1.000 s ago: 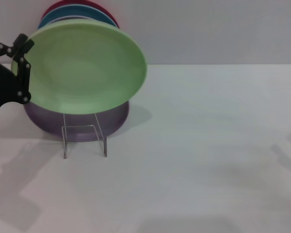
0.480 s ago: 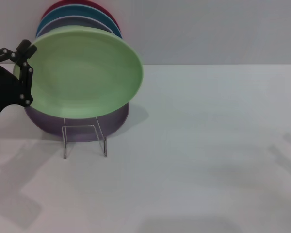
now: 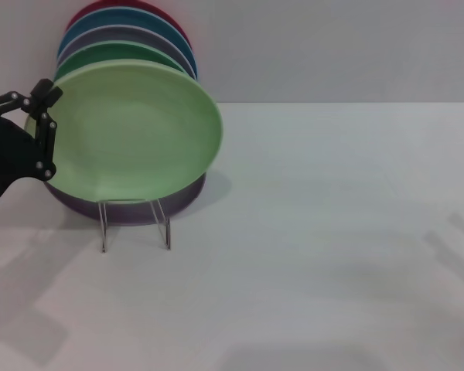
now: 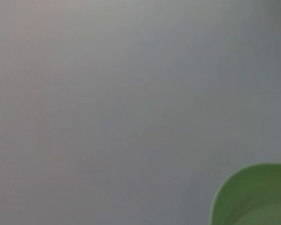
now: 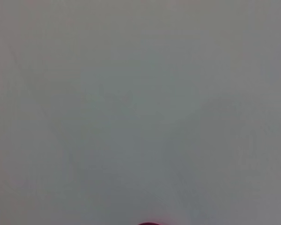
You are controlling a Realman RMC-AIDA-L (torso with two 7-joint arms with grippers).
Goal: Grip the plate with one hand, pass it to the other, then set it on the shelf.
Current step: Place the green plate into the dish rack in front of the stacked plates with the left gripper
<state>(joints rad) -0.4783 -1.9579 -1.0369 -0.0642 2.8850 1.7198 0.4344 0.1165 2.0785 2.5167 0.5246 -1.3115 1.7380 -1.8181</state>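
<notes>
Where tool (image 3: 40, 116) hides plate (image 3: 127, 131) rim.

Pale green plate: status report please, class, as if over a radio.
Left gripper jaws shut on pale green plate at its left rim. Right gripper out of view. Plate low over wire stand, against stacked plates. Nothing blocking.

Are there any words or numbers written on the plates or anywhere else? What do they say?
None: no words, numbers or signs show in any view. The pale green plate, held at its edge by the left gripper, is plain. So are the plates stacked behind it, the wire shelf and the white table.
</notes>
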